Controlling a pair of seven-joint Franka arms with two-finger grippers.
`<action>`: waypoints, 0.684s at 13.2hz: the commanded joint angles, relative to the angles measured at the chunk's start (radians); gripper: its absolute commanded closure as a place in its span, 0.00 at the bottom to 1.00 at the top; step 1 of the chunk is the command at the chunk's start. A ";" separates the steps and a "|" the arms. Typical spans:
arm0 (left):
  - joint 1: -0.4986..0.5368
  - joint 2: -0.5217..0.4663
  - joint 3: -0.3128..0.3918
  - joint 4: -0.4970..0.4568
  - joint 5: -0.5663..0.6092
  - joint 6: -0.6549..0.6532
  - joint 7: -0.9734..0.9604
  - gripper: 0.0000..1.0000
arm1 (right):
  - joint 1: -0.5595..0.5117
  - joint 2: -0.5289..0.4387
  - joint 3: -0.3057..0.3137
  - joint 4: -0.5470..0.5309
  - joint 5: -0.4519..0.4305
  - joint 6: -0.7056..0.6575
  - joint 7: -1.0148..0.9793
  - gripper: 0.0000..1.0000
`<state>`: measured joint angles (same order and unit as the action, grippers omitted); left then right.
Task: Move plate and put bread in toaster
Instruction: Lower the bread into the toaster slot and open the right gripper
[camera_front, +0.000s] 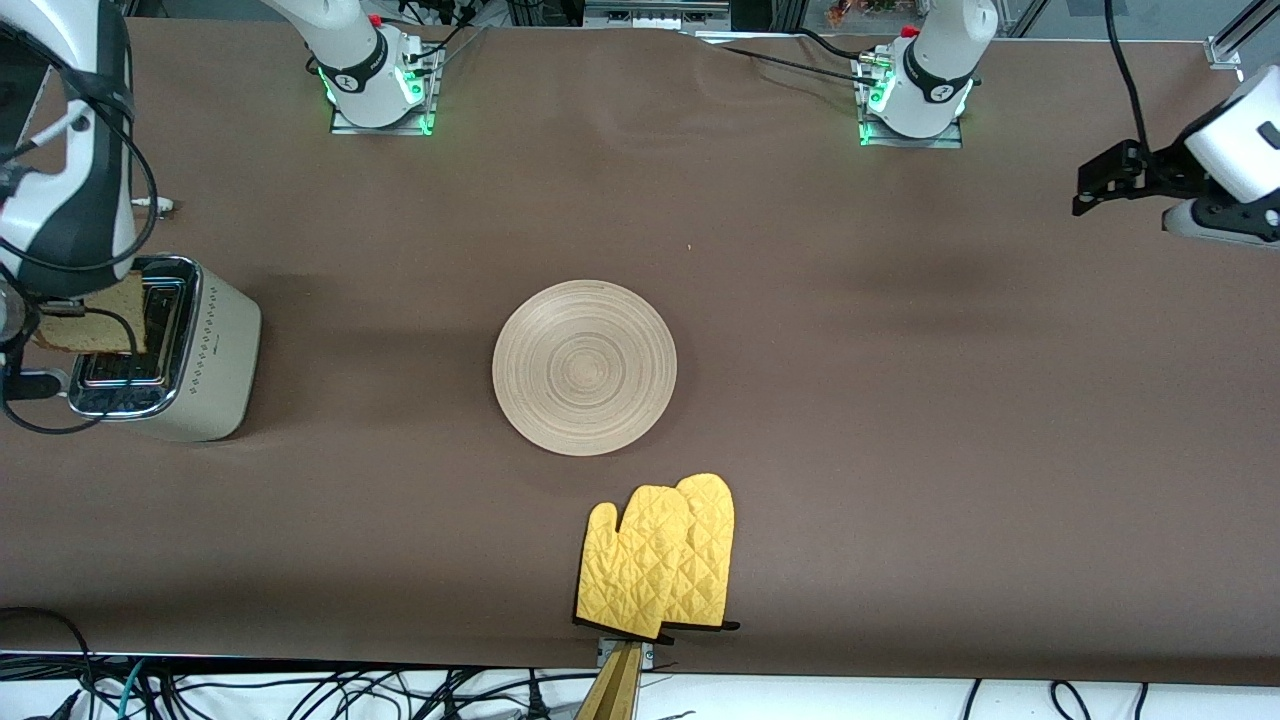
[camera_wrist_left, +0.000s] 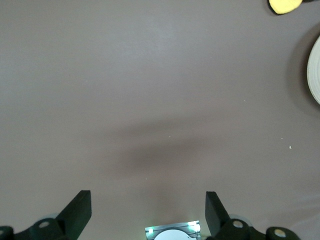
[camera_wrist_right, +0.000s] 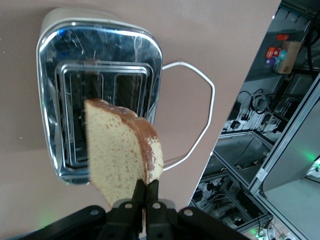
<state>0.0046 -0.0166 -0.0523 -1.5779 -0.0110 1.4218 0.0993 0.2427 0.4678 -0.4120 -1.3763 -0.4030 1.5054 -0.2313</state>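
Note:
The pale wooden plate (camera_front: 585, 367) lies flat in the middle of the table; its edge also shows in the left wrist view (camera_wrist_left: 315, 70). The cream toaster (camera_front: 205, 350) with a chrome top stands at the right arm's end of the table. My right gripper (camera_wrist_right: 145, 186) is shut on the bread (camera_wrist_right: 120, 150) at its crust edge. It holds the slice upright just above the toaster's slots (camera_wrist_right: 100, 85). In the front view the bread (camera_front: 95, 320) hangs over the toaster top. My left gripper (camera_front: 1097, 188) is open and empty, up over the left arm's end of the table, waiting (camera_wrist_left: 148, 197).
A pair of yellow oven mitts (camera_front: 660, 555) lies nearer to the front camera than the plate, at the table's edge; a tip shows in the left wrist view (camera_wrist_left: 285, 5). The toaster's white cord (camera_wrist_right: 207, 90) loops on the table beside it.

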 joint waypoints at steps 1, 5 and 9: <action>-0.032 0.026 0.020 0.056 0.023 -0.035 -0.024 0.00 | 0.000 0.029 -0.004 0.025 -0.016 0.016 0.009 1.00; -0.037 0.076 0.023 0.095 0.026 -0.067 -0.096 0.00 | 0.001 0.051 -0.001 0.026 -0.016 0.065 0.038 1.00; -0.052 0.055 0.023 0.075 0.034 -0.057 -0.141 0.00 | 0.001 0.052 -0.001 0.028 0.009 0.072 0.041 0.01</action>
<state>-0.0207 0.0375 -0.0397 -1.5241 -0.0110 1.3858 -0.0102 0.2431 0.5142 -0.4112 -1.3746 -0.4022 1.5840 -0.1989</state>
